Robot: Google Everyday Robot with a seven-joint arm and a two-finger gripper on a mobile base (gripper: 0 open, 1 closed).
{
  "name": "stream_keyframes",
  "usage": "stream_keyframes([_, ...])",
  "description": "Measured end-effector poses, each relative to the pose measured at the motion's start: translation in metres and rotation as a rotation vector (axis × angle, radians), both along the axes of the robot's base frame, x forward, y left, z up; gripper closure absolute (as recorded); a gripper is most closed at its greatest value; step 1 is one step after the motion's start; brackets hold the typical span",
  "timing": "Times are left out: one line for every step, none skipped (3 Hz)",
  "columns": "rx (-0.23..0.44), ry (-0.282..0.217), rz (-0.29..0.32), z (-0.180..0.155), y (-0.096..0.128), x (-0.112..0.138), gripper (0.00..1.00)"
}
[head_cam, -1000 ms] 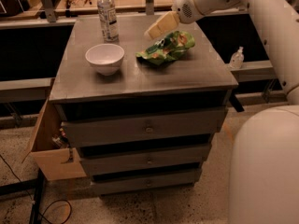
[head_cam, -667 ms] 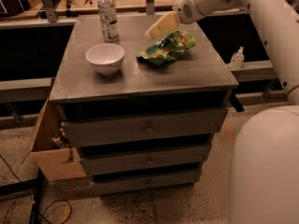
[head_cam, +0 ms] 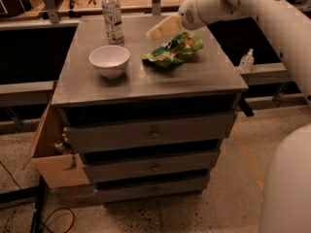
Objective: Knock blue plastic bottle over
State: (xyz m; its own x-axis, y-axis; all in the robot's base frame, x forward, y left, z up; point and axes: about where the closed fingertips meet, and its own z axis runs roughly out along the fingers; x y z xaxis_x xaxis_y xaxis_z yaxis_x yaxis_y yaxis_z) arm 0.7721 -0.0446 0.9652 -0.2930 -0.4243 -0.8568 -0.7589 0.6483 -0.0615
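Grey tabletop: your gripper hovers over one green bag, grip state can't tell. One blue plastic bottle stands left of it at the back edge, open surface between; one white bowl front-left.

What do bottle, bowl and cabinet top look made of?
Bottle: clear glossy plastic, see-through. Bowl: smooth white with soft sheen, ceramic or plastic. Top: grey, dully reflective, likely metal or laminate. Gripper hovers over the green bag, apart from the bottle.
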Motion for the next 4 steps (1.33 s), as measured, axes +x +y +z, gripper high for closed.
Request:
stream_keyframes([0.086, -0.082, -0.083, 0.008, 0.01, 0.035, 0.0])
stream_keyframes([0.144, -0.16, -0.101, 0.013, 0.026, 0.075, 0.0])
stream_keyframes([0.185, -0.159, -0.025, -0.01, 0.067, 0.109, 0.0])
stream_keyframes([0.206, -0.099, 0.093, -0.063, 0.122, 0.129, 0.0])
